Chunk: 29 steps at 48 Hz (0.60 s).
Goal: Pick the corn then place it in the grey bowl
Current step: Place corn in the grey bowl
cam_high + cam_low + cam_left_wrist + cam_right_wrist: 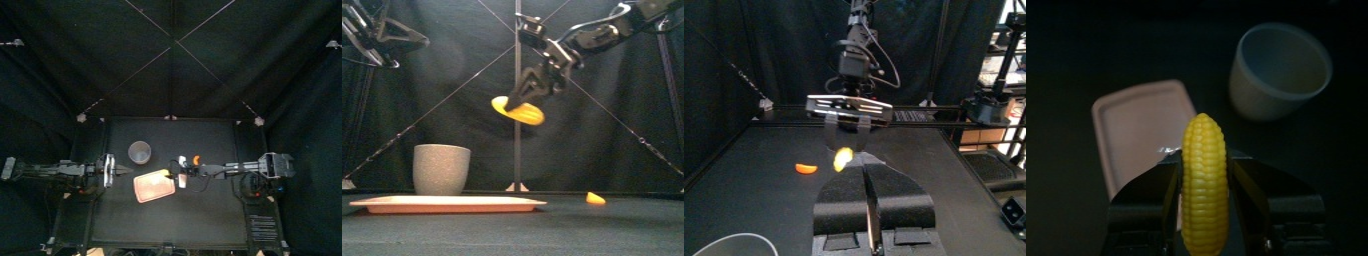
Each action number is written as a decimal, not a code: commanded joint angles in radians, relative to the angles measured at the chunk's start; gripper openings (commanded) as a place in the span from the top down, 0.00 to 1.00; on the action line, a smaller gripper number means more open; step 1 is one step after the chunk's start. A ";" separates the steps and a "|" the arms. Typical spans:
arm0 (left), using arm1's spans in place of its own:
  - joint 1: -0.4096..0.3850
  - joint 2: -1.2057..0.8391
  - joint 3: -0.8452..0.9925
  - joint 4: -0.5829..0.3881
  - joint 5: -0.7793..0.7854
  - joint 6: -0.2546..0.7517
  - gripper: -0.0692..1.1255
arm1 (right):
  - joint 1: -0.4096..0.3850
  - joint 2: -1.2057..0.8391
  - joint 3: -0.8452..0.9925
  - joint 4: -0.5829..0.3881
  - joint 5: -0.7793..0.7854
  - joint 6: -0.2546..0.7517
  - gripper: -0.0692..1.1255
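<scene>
Between the right gripper's (529, 95) jaws, which pinch it near one end, the corn (1204, 190) hangs in the air well above the table (609, 230), tilted with its free tip pointing toward the left arm's side. So the pick looks done; the cob touches nothing but the gripper.

What is left is the carry and the drop. The grey bowl (441, 168) stands upright, lower than the gripper and off toward the left arm's side, a little farther back, its mouth open and, as far as the wrist view shows, with nothing inside. The corn is not yet over that mouth; by my reading the gripper must cross toward the bowl, then spread its jaws above the rim.

Under the gripper and nearer the front lies the pink tray (449, 203), bare. A small orange toy (595, 198) sits on the table below the gripper, toward the right arm's side.

The left gripper (867, 172) hangs high at its own side, jaws pressed together, holding nothing
</scene>
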 commanded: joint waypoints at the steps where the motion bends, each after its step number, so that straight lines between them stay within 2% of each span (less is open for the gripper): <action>1: 0.002 0.000 -0.015 0.002 -0.005 0.002 0.98 | -0.051 0.048 -0.153 -0.018 -0.005 -0.003 0.48; 21: 0.006 -0.005 -0.011 0.002 -0.005 0.002 0.98 | -0.143 0.440 -0.649 -0.026 0.000 -0.011 0.47; 25: 0.006 -0.008 -0.012 0.002 -0.005 0.002 0.98 | -0.146 0.477 -0.687 -0.025 0.011 -0.011 0.43; 29: 0.006 -0.008 -0.012 0.002 -0.005 0.002 0.98 | -0.146 0.480 -0.689 -0.018 0.026 -0.009 0.36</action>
